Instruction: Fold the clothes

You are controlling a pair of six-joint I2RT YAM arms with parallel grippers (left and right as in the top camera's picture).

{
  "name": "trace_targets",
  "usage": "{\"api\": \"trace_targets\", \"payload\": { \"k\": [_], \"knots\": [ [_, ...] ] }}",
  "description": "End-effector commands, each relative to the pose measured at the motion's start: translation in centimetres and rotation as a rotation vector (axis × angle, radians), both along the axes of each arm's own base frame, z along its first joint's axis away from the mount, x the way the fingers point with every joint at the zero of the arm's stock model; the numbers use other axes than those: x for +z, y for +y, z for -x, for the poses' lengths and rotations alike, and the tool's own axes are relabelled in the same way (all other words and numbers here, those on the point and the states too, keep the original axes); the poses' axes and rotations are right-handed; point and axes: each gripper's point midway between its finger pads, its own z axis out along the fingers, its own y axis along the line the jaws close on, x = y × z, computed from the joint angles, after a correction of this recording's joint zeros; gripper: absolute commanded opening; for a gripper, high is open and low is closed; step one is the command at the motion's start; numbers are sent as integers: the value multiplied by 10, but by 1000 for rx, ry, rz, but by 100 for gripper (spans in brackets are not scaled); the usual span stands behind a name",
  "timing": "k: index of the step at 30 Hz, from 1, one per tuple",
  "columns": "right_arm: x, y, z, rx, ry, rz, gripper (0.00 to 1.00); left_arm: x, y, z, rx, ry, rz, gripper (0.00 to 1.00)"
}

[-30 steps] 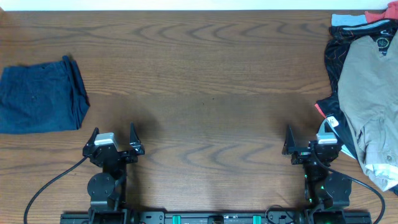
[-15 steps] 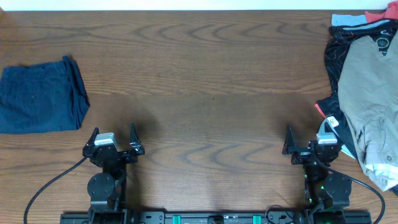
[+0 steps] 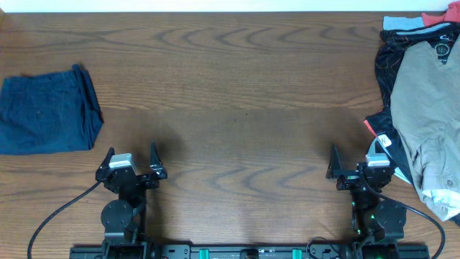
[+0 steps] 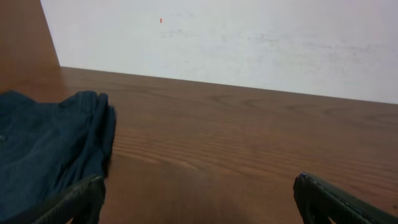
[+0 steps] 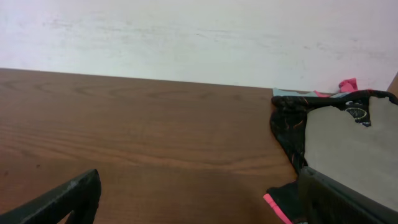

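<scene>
- Grippers first: my left gripper (image 3: 131,152) and my right gripper (image 3: 356,154) both are held well above the near edge of the desk (image 3: 244,93). Their jaws are spread wide with nothing between them.
- Target: the khaki shorts (image 3: 428,108) lie crumpled at the far right of the desk, on top of a black jersey (image 3: 387,68) with red and white print. They run past the edge of the overhead view, so I cannot see their whole outline.
- Stacking is my main worry. The jersey pokes out from under the shorts on the side nearest my right gripper, so a low pinch at that edge would likely catch both fabrics and drag the jersey along.
- Snagging: my right gripper's outer finger is above the desk near the rim of the pile, and a sideways swing once it is lowered could hook loose cloth.
- Bunched layers: I cannot make out the waistband or the legs, so I may pinch a single layer and the shorts would open unevenly instead of spreading flat.
- Wrong garment: the navy garment (image 3: 43,115) looks folded already and lies near my left gripper, well apart from the shorts. Reaching for it would waste the move.
- Reach: the shorts sit entirely on the right, so I judge my left gripper is of little use until they are pulled toward the bare middle of the desk.
</scene>
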Motion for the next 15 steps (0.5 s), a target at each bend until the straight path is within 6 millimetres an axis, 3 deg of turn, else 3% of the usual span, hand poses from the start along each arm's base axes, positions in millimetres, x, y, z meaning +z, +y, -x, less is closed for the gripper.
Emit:
{"api": "trace_targets", "payload": {
  "k": [1, 5, 15],
  "knots": [
    [-1, 1, 0, -4, 5, -42, 99, -19, 1, 1, 15, 55, 64, 98],
    [-1, 1, 0, -5, 7, -65, 99, -22, 0, 0, 26, 58, 191, 98],
    [3, -1, 3, -12, 37, -62, 99, -4, -29, -3, -138, 118, 219, 98]
  ]
}}
